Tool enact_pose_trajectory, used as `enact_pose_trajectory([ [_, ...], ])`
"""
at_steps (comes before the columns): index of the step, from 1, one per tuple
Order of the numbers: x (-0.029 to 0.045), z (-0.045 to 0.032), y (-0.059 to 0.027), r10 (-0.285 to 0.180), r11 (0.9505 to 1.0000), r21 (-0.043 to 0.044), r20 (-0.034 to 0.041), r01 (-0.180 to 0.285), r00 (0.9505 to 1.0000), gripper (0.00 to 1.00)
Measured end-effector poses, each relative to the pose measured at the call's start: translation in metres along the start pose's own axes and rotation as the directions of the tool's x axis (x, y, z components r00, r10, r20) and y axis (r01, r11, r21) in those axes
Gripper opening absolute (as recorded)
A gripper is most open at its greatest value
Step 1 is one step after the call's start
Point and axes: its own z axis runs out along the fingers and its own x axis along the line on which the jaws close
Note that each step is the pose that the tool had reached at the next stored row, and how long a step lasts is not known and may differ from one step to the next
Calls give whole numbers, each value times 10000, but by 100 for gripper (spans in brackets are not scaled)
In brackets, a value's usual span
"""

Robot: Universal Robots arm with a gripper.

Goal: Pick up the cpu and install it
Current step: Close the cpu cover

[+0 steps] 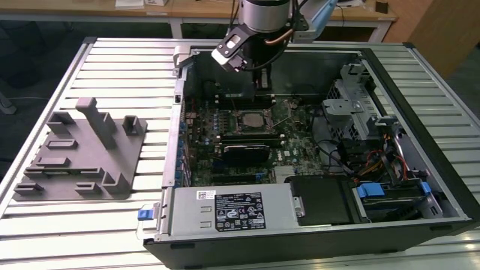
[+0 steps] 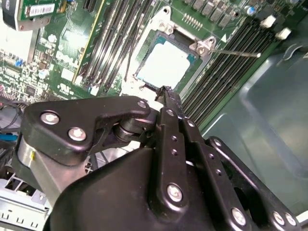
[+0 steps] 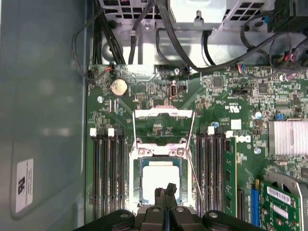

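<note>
The cpu (image 3: 159, 177) is a pale silvery square lying flat in the open motherboard socket (image 3: 135, 159), and it also shows in the second wrist view (image 2: 166, 64). The socket's load plate (image 3: 163, 114) is flipped up and its thin lever (image 3: 192, 163) stands free. My gripper (image 3: 166, 193) hangs just above the cpu's near edge, fingers (image 2: 169, 103) pressed together with nothing between them. In the exterior view the gripper (image 1: 262, 85) is inside the open computer case (image 1: 442, 185), above the socket (image 1: 251, 120).
Memory slots (image 3: 106, 168) flank the socket on both sides. A green expansion card (image 3: 279, 202), a heatsink (image 3: 288, 137) and cables (image 3: 183, 53) lie nearby. The power supply (image 1: 232, 211) and drive cage (image 1: 360, 107) crowd the case. A grey fixture (image 1: 78, 152) sits on the slatted table (image 1: 112, 62).
</note>
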Motion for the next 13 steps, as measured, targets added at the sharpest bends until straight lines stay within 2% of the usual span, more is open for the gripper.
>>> enact_pose_trajectory([
  [13,12,13,274,0,10000,0,-1,0,10000,11],
])
